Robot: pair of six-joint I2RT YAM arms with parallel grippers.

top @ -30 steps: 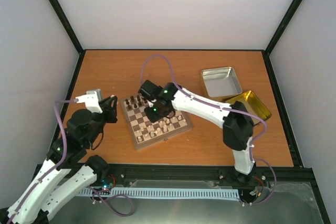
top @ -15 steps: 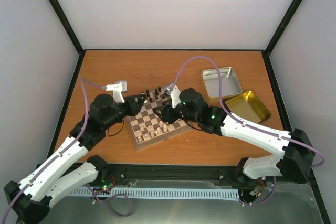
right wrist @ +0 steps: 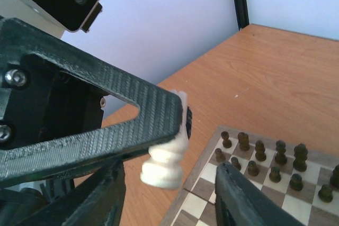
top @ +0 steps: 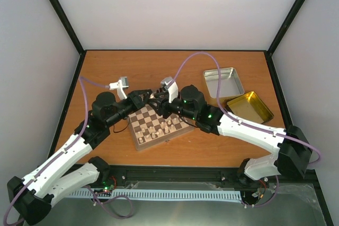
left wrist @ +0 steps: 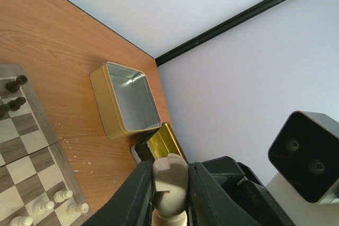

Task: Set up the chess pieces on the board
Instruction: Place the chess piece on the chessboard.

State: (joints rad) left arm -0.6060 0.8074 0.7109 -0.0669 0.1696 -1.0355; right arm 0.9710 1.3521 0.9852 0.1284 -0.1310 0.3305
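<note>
My left gripper (left wrist: 169,172) is shut on a pale cream chess piece (left wrist: 170,183), held by its head in the air. In the right wrist view that same chess piece (right wrist: 164,161) hangs base down from the left gripper's finger (right wrist: 106,125). My right gripper (right wrist: 168,172) is open, one finger on each side of the piece and neither touching it. From above, the left gripper (top: 142,99) and right gripper (top: 158,104) meet over the far side of the board (top: 180,129). Several cream pieces (top: 161,128) stand on the board's near half.
A silver tin (top: 223,82) lies open at the back right, with its gold lid (top: 250,107) just in front of it. Dark chessmen (right wrist: 265,154) stand in rows along the board's far side. Black frame posts and pale walls enclose the table.
The right arm has come off the board and swung round to face the left arm. The left gripper has carried the cream piece over to the board's far side. The two grippers have closed in on each other.
</note>
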